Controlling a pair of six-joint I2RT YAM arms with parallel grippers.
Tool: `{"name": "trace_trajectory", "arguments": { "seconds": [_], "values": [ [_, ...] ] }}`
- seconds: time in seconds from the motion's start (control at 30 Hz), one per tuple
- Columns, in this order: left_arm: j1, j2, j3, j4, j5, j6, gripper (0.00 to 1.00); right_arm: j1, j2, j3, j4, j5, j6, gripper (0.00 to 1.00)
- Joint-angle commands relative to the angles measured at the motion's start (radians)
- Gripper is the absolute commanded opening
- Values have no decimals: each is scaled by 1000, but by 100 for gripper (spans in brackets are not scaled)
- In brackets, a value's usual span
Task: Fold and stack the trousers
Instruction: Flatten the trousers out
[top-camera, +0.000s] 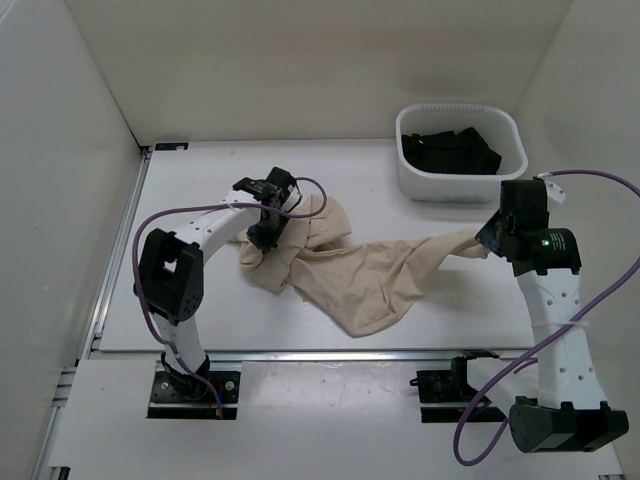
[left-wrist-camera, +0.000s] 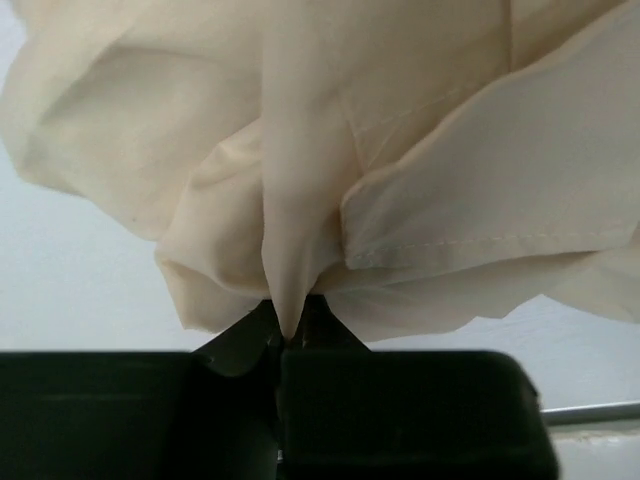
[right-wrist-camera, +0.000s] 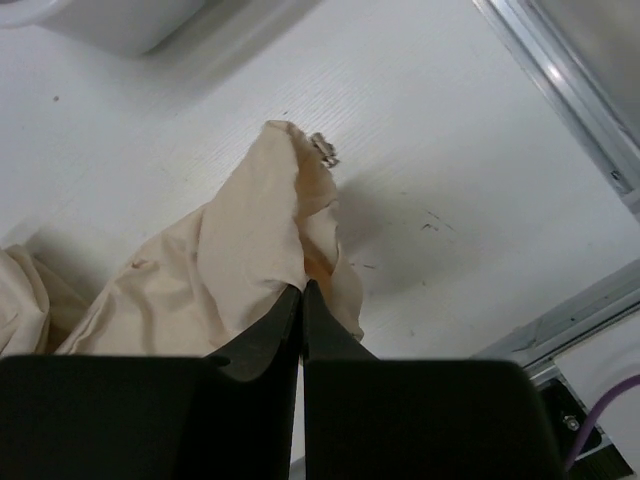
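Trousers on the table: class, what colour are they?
The trousers are plain light beige, best seen in the top external view.

Trousers (top-camera: 360, 275) sprawl across mid-frame from left-centre to right, blocking the middle band of the bench (top-camera: 260, 325). White basket (top-camera: 450, 187) at upper right stands just above the cloth's right end, with a narrow gap between. Open bench: top-left strip above the cloth, lower-centre and lower-right below it. Enclosure walls (top-camera: 60, 150) close left, top, right.

Both arms stand bent at the elbow, the left gripper (top-camera: 263, 236) angled down, the right gripper (top-camera: 485, 237) reaching inward, each with jaws clamped tight on the trousers (top-camera: 370, 280).
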Motion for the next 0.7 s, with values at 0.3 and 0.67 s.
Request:
{"name": "trace_trajectory", "arguments": {
  "seconds": [0.3, 0.67],
  "values": [
    [485, -414, 235, 24, -68, -1, 14, -4, 115, 747, -176, 680, -190, 0],
    [657, -481, -38, -6, 226, -1, 25, -4, 276, 1042, 171, 187, -352, 0]
  ]
}}
